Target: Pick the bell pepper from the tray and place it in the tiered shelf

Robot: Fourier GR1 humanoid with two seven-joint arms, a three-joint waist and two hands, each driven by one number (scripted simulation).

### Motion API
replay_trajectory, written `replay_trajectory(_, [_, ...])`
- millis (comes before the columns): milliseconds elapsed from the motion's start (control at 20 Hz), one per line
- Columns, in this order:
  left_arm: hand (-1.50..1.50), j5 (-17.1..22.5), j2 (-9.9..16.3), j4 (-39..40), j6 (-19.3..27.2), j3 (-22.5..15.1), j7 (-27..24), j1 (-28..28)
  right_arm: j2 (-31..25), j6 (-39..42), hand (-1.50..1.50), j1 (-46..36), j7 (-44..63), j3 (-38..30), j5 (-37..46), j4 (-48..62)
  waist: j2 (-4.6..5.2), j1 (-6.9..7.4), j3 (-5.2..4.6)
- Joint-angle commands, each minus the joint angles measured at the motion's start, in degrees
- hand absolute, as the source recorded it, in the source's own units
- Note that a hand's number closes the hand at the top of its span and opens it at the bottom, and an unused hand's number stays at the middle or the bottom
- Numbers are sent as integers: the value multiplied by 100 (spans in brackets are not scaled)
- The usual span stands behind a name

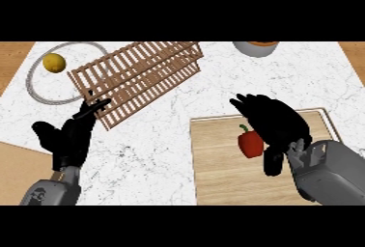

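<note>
red bell pepper (250, 144) lay on the wooden tray (214, 164); right hand (274, 125) arched over it, fingers apart, positioned for grasping. left hand (70, 137) rested open, near left.

Both hands are plain matte black, kind of glove-like, with thick blocky fingers and a stubby thumb each. The left hand (65, 140) looks slimmer, and you can pick out the separate fingers as long narrow black bars. The right hand (274, 125) reads as one bulky dark mass with rounded knuckle bumps along its edge. The forearms are mid-grey with a smooth, boxy shell and softened corners. The left forearm (50, 192) has a darker round detail on its casing near the wrist, maybe a screw or a cap, can't tell. The right forearm (331, 173) has lighter grey ridged bits at the wrist where it meets the black hand.
</note>
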Motion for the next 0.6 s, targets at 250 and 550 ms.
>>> replay_trajectory(250, [0,-294,477,-738,155,217,157,-114,139,-230,-150,454,-331,110,523,289,-81,51,108])
replay_trajectory(550, [0,-388,314,-673,218,49,196,-144,268,-536,-150,526,-1039,37,787,865,-65,59,109])
